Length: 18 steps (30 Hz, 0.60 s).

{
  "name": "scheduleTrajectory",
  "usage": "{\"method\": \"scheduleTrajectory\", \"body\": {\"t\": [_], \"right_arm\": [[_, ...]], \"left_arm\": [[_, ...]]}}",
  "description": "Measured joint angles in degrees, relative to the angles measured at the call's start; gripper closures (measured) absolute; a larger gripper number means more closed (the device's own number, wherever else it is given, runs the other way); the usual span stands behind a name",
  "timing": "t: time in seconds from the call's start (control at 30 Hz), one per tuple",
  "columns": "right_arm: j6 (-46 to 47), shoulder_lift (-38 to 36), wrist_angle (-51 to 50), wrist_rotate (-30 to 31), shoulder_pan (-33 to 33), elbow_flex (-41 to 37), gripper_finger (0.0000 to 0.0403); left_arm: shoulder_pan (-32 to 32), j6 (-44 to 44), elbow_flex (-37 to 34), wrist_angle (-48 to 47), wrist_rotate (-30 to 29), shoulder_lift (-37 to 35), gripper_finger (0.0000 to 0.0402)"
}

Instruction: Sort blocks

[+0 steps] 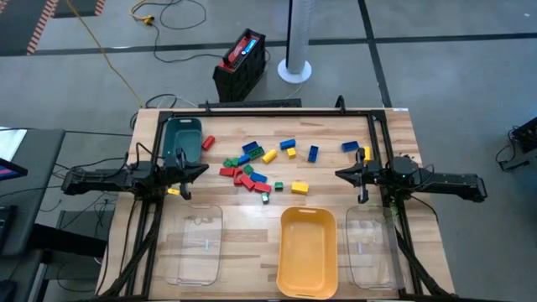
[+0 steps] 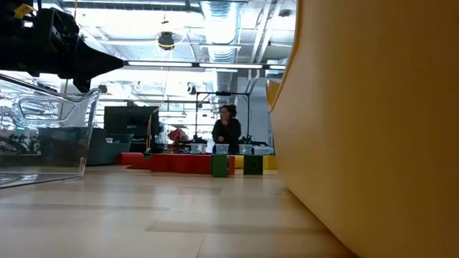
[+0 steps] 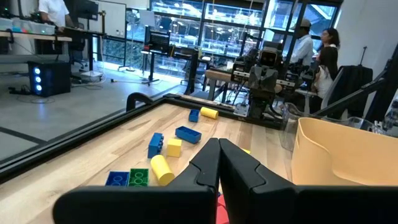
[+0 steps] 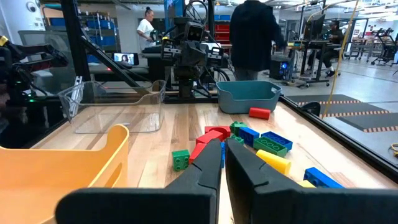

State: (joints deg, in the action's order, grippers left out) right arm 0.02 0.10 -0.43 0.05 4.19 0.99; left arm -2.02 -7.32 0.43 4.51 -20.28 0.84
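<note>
Mid-table: blocks [image 1: 256,168] loose, unsorted | yellow tray [image 1: 308,249] looks empty, clear trays too | left gripper [image 1: 200,171] pinched together, empty | right gripper [image 1: 340,174] nearly together, seemingly empty.

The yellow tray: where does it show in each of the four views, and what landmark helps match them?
High view: yellow tray at the table's near edge, centre, between two clear trays.
Low view: its wall fills the right side, very close.
Left wrist view: at the right edge.
Right wrist view: lower left corner.
Shared landmark: the loose blocks mid-table; the teal tray also shows in the right wrist view.
</note>
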Motion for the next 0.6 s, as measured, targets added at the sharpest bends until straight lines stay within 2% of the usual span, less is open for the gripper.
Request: {"method": "scheduleTrajectory", "body": {"t": [0.6], "right_arm": [[-1.0, 0.0, 2.4, 0.0, 0.0, -0.2, 0.0363]], "left_arm": [[0.0, -0.8, 0.0, 0.9, -0.1, 0.0, 0.0398]]}}
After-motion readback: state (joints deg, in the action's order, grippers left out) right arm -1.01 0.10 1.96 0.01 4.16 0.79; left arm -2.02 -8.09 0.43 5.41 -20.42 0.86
